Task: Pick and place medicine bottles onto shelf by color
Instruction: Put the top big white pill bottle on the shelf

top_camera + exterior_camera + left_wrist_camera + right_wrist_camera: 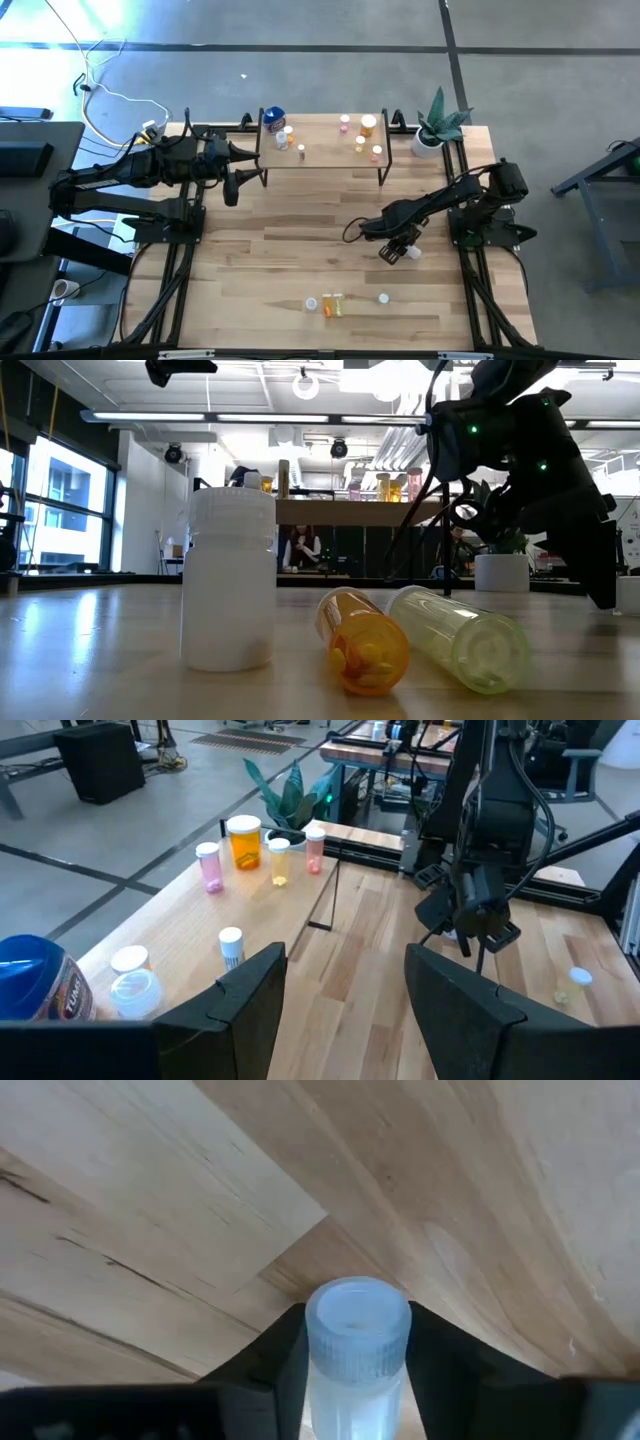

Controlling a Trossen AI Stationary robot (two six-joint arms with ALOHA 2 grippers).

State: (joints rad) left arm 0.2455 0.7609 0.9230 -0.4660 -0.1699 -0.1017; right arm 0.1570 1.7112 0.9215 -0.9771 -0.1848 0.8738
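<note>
The right gripper (355,1370) has its two dark fingers pressed against the sides of a small clear vial with a pale translucent cap (357,1342), pinching it above the light-wood tabletop (150,1210); the right wrist view shows this grip most closely, and what is inside the vial I cannot tell. From above, that gripper (398,250) sits right of centre in the frame.

The left gripper (345,1010) has its fingers spread with nothing between them, and in the overhead picture it hangs at the upper left, just beside the end of the low light-wood shelf on thin black legs (320,158).

On the shelf's left part stand a large blue-topped bottle (273,118) and small white bottles (300,150); its label shows letters too blurred to read. On the right part stand a fat orange bottle with a white cap (368,124) and small pink vials (345,122).

At lower centre of the overhead frame lie more bottles. Only the table-level view shows them closely: an upright white plastic bottle (230,590), an amber bottle on its side with yellow pills inside (362,640), and a pale yellow-green tube on its side (458,636), touching the amber one

A potted green plant (438,125) stands at the upper right
</note>
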